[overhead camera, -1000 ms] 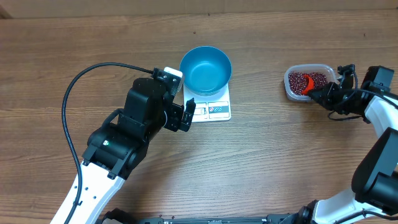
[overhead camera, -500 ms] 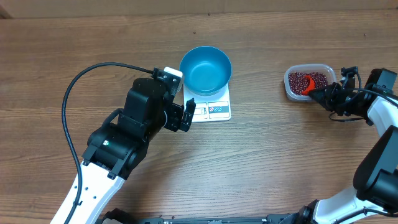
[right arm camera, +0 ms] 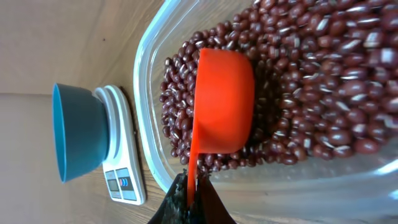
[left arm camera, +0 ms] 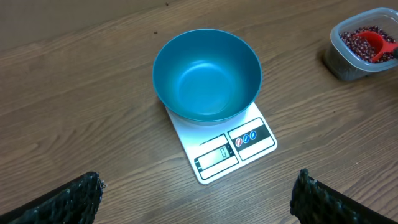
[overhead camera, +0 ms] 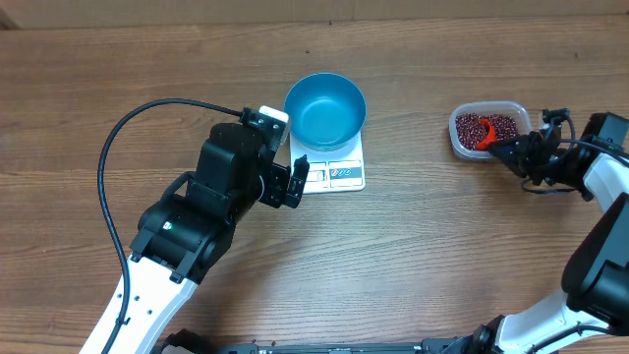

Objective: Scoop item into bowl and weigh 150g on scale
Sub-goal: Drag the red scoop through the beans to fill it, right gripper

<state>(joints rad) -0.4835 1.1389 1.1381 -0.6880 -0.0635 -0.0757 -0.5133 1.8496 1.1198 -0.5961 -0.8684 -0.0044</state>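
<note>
Beans (right arm camera: 323,93), small and red-brown, lie heaped in a clear plastic tub (right arm camera: 146,81) on the wooden table (overhead camera: 393,265), an orange scoop (right arm camera: 224,102) dipped among them. The right gripper (right arm camera: 193,202) is pinched tight on the scoop's handle. Well apart, the blue bowl (left arm camera: 206,74) sits on the white scale (left arm camera: 233,146), with the left gripper (left arm camera: 196,202) spread wide just beside it.

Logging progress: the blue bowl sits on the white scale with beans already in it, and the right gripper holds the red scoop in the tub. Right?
Not quite: the blue bowl on the white scale is empty, as the left wrist view shows. The beans are only in the tub, where the right gripper holds the red scoop.
</note>
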